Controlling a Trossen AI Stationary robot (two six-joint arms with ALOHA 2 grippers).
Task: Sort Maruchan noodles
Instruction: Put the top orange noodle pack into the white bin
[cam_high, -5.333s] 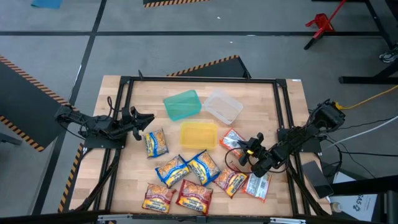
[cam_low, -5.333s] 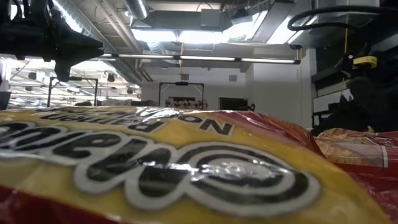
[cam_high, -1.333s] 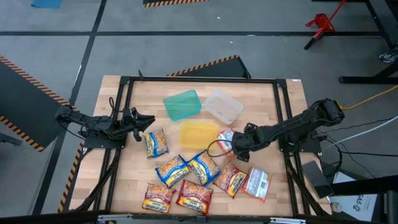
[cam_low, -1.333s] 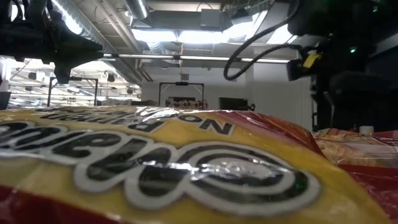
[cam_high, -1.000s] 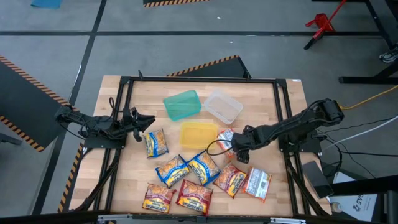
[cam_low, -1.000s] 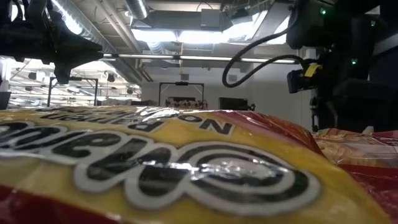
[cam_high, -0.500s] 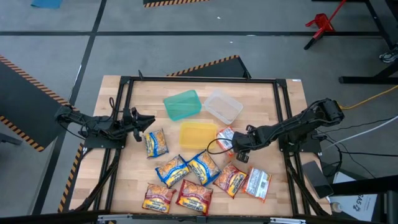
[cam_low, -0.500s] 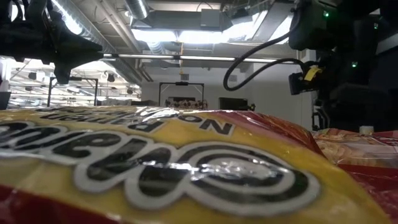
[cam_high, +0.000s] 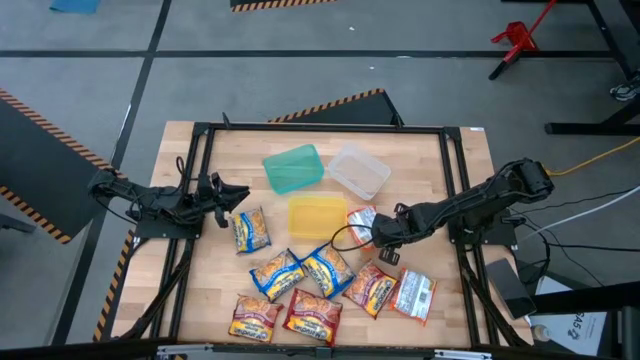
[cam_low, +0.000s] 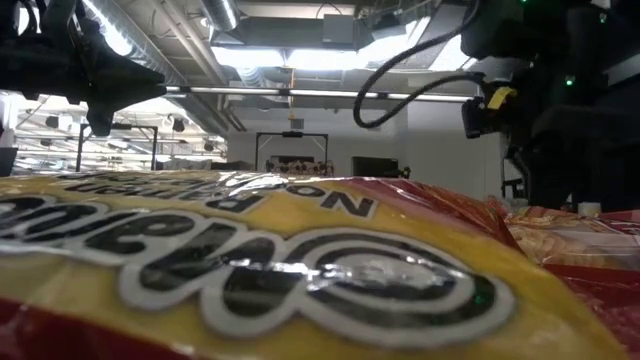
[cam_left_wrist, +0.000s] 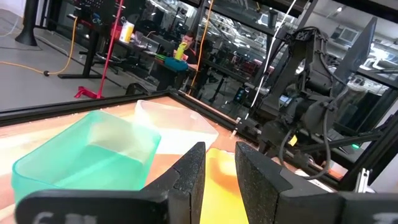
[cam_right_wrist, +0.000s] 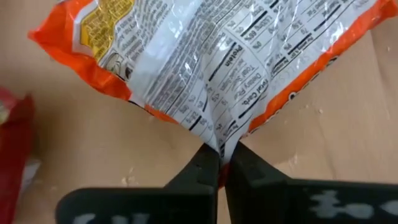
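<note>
Several Maruchan packets lie flat on the wooden table: blue-and-yellow ones (cam_high: 251, 230) (cam_high: 277, 273) (cam_high: 327, 268), red-and-yellow ones (cam_high: 254, 318) (cam_high: 313, 315) (cam_high: 371, 290), and a red-and-white one (cam_high: 413, 297). My right gripper (cam_high: 378, 236) is shut on an orange packet (cam_high: 360, 220), white label side up, beside the yellow container (cam_high: 319, 217). My left gripper (cam_high: 235, 194) is open and empty at the table's left, above and left of a blue packet. My right gripper pinches the orange packet's crinkled edge (cam_right_wrist: 219, 138) between its two fingers (cam_right_wrist: 202, 163). It comes from the table's right side, slanting down. The packet spreads away from the fingers over the wood. I cannot tell whether it is lifted clear.
A teal container (cam_high: 293, 168) and a clear container (cam_high: 359, 170) stand at the table's far middle, behind the yellow one. A black frame (cam_high: 320, 128) runs around the table. In the low view a yellow-and-red packet (cam_low: 250, 260) fills the foreground.
My right gripper has stayed shut on the orange packet and has shifted slightly toward the table's left with it. In the low view its wrist has risen a little.
</note>
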